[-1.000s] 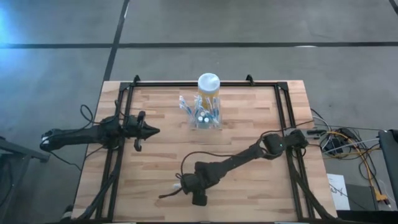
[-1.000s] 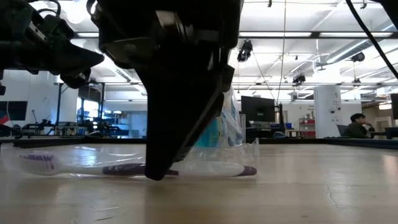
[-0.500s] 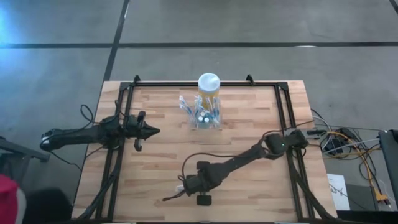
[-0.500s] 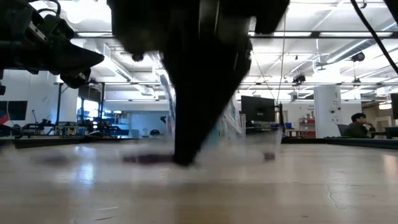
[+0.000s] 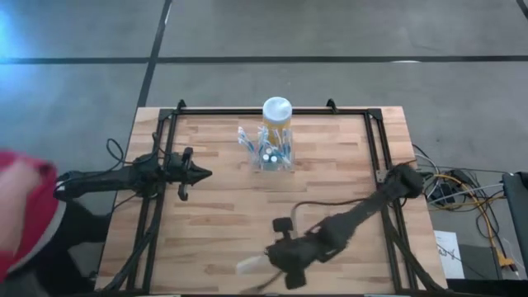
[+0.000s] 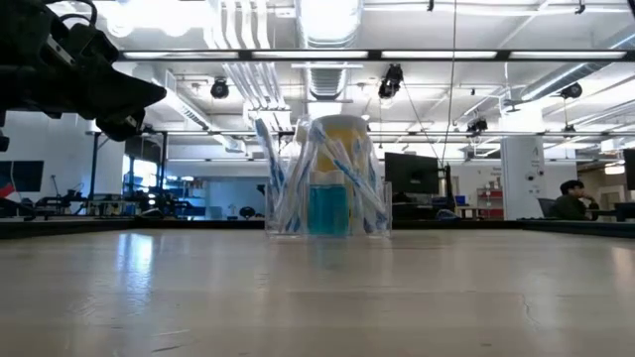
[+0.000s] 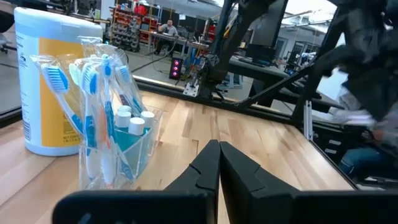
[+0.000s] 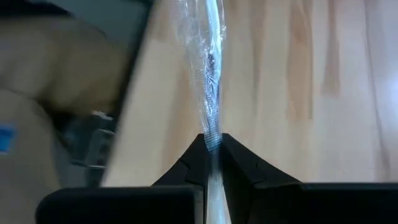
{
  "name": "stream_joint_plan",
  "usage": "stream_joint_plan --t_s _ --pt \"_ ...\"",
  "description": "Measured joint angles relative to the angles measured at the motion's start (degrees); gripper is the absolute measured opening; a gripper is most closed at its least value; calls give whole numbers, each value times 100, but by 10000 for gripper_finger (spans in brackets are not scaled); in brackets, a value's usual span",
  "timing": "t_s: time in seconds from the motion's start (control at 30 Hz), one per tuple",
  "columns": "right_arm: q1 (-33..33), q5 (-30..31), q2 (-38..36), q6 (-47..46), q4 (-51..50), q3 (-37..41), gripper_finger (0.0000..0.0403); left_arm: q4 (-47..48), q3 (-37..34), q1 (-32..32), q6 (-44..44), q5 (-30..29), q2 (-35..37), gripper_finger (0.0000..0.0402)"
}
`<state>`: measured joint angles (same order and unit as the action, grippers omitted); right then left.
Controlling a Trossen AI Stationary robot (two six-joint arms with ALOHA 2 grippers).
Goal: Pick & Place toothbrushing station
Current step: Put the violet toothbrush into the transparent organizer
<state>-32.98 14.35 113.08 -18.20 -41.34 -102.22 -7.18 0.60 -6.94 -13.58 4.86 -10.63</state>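
Observation:
The toothbrushing station (image 5: 271, 158), a clear holder with blue-and-white toothbrushes upright in it, stands on the wood at the far middle, also in the low view (image 6: 327, 188) and the left wrist view (image 7: 118, 130). Right behind it stands a yellow jar with a white lid (image 5: 277, 111). My right gripper (image 5: 268, 261) is by the table's near edge, shut on a toothbrush in a clear wrapper (image 8: 208, 68). My left gripper (image 5: 206, 173) hovers shut at the table's left, its tips (image 7: 219, 146) pointing at the station from a distance. My right gripper pinches the wrapped toothbrush between its two fingers near the middle of the wrapper (image 8: 212, 134). The toothbrush runs on straight out from the fingertips, toward the table's left (image 5: 247, 266). It is off the tabletop; the low view shows nothing of it on the wood.
Black frame rails (image 5: 161, 165) run along the table's left and right sides, and cables (image 5: 462, 194) lie off the right edge. A person in red (image 5: 25, 206) is beside the table's left edge. Bare wood (image 5: 223, 214) lies between the station and the near edge.
My right gripper has shut on the wrapped toothbrush that lay on the table near the front. It has lifted it off the wood and out of the low view, and shifted toward the near edge and right. A person in red has come in at the left.

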Motion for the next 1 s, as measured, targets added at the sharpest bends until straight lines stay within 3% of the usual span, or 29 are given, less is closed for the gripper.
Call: stream_joint_plan --t_s 0.23,0.47,0.6,0.7,0.83,1.0 --pt "-358 -413 -1709 1360 3607 2599 18 -9 0 2 -179 0 0 12" --pt "-112 84 -2824 1686 6646 5382 18 -54 -9 3 -280 42 -9 12" --pt "412 62 -2952 1433 8858 6628 18 -790 -11 52 -574 1156 -135 12" --pt "785 -248 -2746 1176 10029 7204 18 -1405 -2 183 -669 1417 -359 12" --pt "892 -398 -2224 1508 11412 7488 18 -1664 154 357 -584 1006 -868 12" --pt "1076 -388 -1712 1661 12176 7400 18 -2312 417 519 -484 905 -1786 17"
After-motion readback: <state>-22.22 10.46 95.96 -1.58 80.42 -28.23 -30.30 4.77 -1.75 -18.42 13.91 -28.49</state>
